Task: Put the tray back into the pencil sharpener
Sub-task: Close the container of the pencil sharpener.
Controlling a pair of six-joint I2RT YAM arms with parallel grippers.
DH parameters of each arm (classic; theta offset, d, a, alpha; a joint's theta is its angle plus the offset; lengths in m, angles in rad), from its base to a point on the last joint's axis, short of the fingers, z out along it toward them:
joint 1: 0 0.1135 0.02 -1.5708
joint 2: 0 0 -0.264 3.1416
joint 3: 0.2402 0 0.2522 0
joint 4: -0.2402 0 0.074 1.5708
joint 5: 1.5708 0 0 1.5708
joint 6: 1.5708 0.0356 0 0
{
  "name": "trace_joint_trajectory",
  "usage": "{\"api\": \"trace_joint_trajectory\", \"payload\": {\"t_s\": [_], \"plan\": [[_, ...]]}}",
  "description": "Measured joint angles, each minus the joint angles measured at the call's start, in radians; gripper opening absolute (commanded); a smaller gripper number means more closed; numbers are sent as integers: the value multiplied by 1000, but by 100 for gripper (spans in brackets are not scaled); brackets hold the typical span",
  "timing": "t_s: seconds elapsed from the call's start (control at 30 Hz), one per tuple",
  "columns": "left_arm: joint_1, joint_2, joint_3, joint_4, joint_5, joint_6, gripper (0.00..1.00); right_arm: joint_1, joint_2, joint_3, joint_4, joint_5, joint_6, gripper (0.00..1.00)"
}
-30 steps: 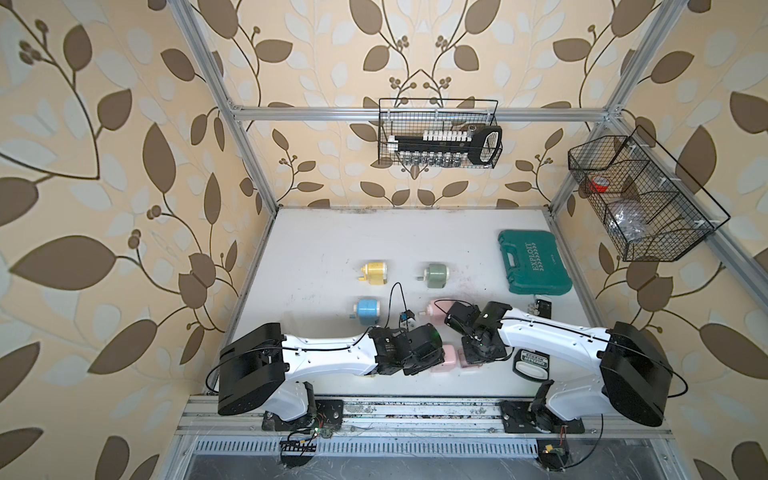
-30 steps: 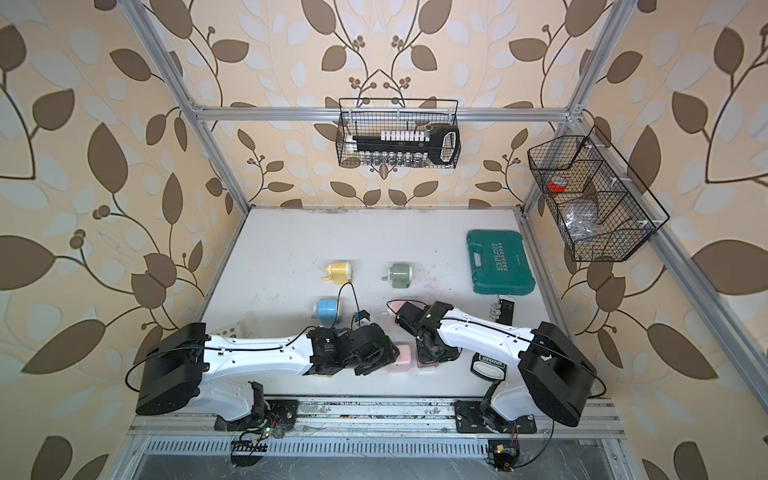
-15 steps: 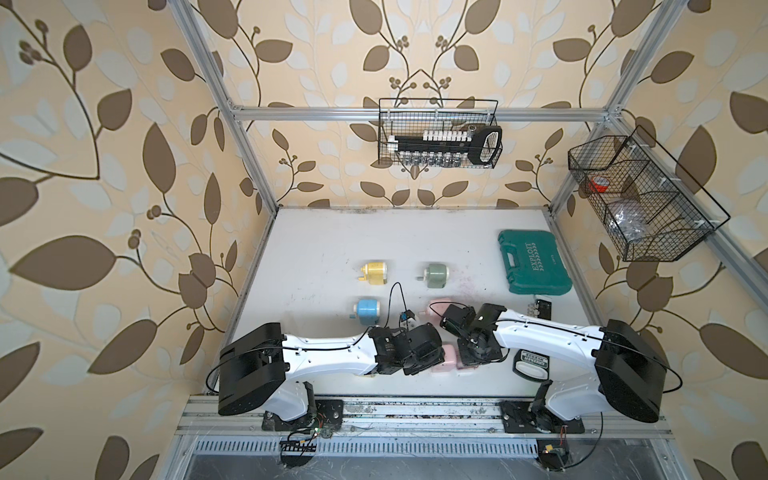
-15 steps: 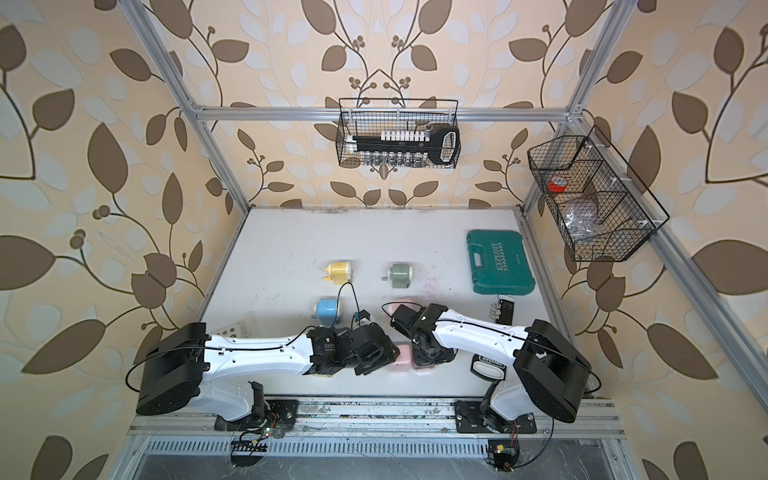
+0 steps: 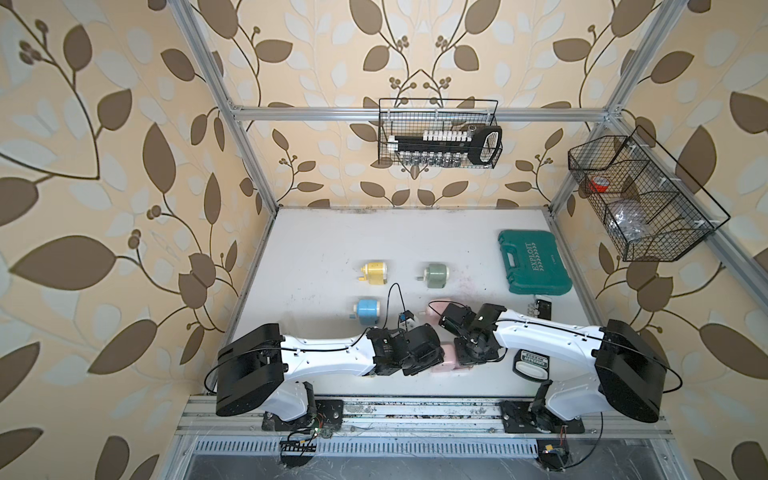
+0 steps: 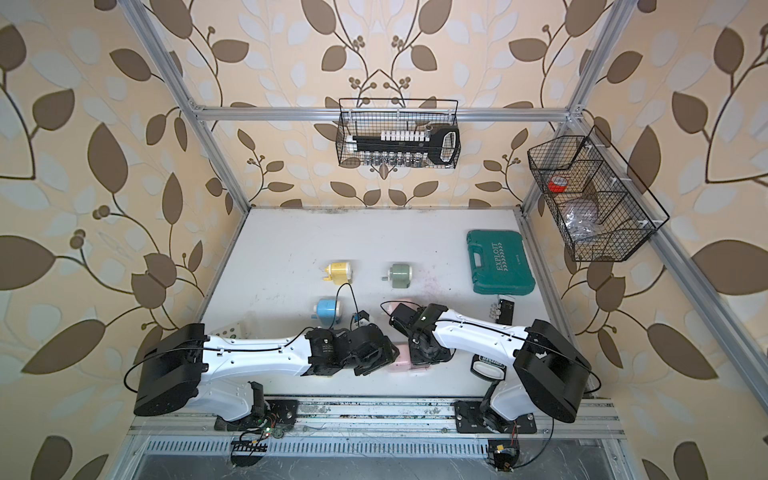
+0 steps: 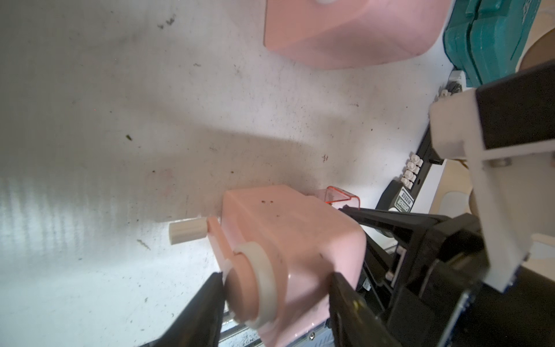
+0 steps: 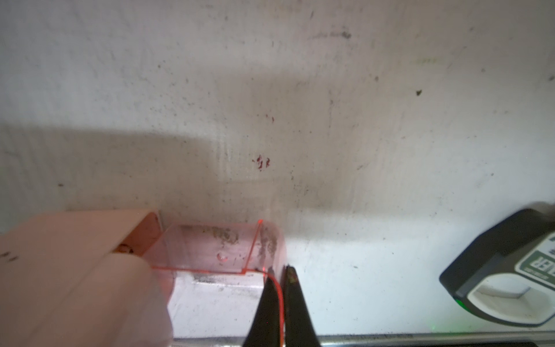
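Left gripper (image 7: 276, 279) hugs the pink sharpener (image 7: 294, 222); right gripper (image 8: 280, 270) pinches the tray (image 8: 210, 249) by its end wall. Push it straight in, slow & level, w/o tilting.

Left arm (image 5: 324, 357) extended low and inward, forearm near level. Left hand (image 7: 276, 279): fingers (image 7: 204, 306) parted, clamped on either side of the pencil sharpener (image 7: 294, 228). Right arm (image 5: 548, 336) extended inward from the opposite side, wrist bent downward. Right hand (image 8: 280, 270): fingertips (image 8: 267, 294) nipped tight on the end wall of the tray (image 8: 210, 249).
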Motion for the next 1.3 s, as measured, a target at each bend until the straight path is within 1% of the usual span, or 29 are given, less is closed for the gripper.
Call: {"api": "trace_joint_trajectory", "payload": {"t_s": [0.8, 1.3], "plan": [[0, -5, -11, 14, 0, -1, 56, -2, -14, 0, 11, -26, 0, 0], [0, -5, -12, 17, 1, -1, 55, -15, -14, -55, 128, -80, 3, 0]]}}
